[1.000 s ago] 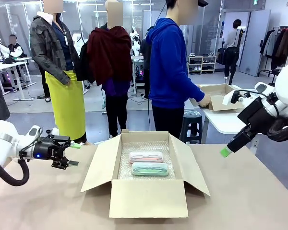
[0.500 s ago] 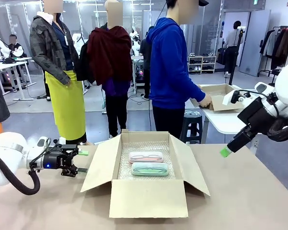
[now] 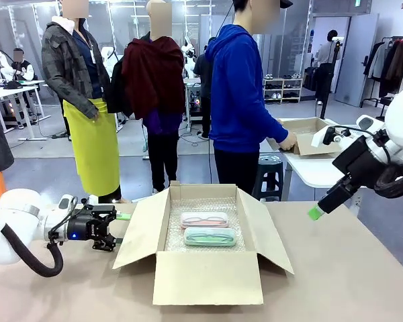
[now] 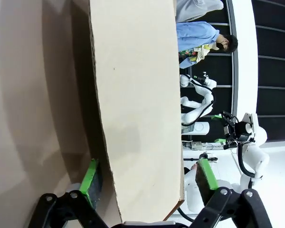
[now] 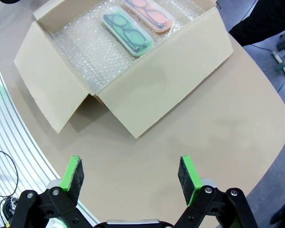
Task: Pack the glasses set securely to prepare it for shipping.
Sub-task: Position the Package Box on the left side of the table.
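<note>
The glasses set lies inside an open cardboard box (image 3: 208,278) lined with bubble wrap: a pale pink case (image 3: 204,219) behind a mint green case (image 3: 209,236), side by side. The right wrist view looks down on the green case (image 5: 127,33) and the pink case (image 5: 149,14). My left gripper (image 3: 119,228) is open at the box's left flap (image 3: 142,231), its fingers straddling the flap's edge. In the left wrist view the flap (image 4: 133,95) runs between the pads of the left gripper (image 4: 149,178). My right gripper (image 3: 316,212) hangs open above the table right of the box, empty (image 5: 131,173).
All four flaps of the box stand spread outward. A person in a blue hoodie (image 3: 238,94) stands beyond the table's far edge, hands on another cardboard box (image 3: 302,134) on a white side table. Bare tabletop (image 3: 349,268) lies right of the box.
My left arm has slid right along the table until its open fingers reach the box's left flap. The right arm, the box and the cases have not moved.
</note>
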### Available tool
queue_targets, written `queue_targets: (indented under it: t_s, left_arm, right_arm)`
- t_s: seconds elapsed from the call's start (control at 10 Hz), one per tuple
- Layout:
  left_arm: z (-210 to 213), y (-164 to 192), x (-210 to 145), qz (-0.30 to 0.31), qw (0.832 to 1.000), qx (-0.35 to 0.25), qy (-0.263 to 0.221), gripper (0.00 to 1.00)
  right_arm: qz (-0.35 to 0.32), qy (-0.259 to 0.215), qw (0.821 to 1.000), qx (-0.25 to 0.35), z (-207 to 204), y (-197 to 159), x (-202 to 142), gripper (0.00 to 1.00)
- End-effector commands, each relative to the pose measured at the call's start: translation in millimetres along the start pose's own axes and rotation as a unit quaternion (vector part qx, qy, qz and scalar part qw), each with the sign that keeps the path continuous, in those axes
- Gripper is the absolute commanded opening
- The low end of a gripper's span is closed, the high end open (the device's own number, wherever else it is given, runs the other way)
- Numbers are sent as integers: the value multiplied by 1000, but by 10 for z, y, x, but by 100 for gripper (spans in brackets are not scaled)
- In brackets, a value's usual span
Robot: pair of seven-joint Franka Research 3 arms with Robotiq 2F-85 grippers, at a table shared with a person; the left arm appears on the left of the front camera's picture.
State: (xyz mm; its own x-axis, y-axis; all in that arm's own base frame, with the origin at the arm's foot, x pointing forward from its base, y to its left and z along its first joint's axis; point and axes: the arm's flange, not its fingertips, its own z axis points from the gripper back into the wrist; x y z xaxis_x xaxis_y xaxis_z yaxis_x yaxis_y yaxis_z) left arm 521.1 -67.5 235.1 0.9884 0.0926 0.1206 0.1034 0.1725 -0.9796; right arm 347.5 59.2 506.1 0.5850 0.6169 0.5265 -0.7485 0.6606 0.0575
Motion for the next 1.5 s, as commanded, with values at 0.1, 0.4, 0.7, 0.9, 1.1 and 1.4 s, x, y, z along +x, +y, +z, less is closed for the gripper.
queue_targets:
  t_s: [0.1, 0.4, 0.7, 0.9, 1.1, 1.4]
  left_arm:
    - [-14, -6, -59, -9, 999, -19, -29, 41]
    - [35, -18, -64, -7, 999, -35, -29, 0]
    - [94, -70, -87, -11, 998, -55, -13, 6]
    - [91, -97, -98, -14, 998, -58, -11, 0]
    - [13, -42, -94, -6, 999, -42, 2, 0]
    - [58, -76, -2, 1, 999, -48, -9, 0]
  right_arm:
    - [2, -1, 1000, -5, -19, 10, 15, 100]
    - [2, -1, 1000, -5, -19, 10, 15, 100]
    - [2, -1, 1000, -5, -19, 10, 15, 100]
    - [2, -1, 1000, -5, -19, 10, 15, 100]
    - [2, -1, 1000, -5, -19, 10, 15, 100]
    - [2, -1, 1000, -5, -19, 10, 15, 100]
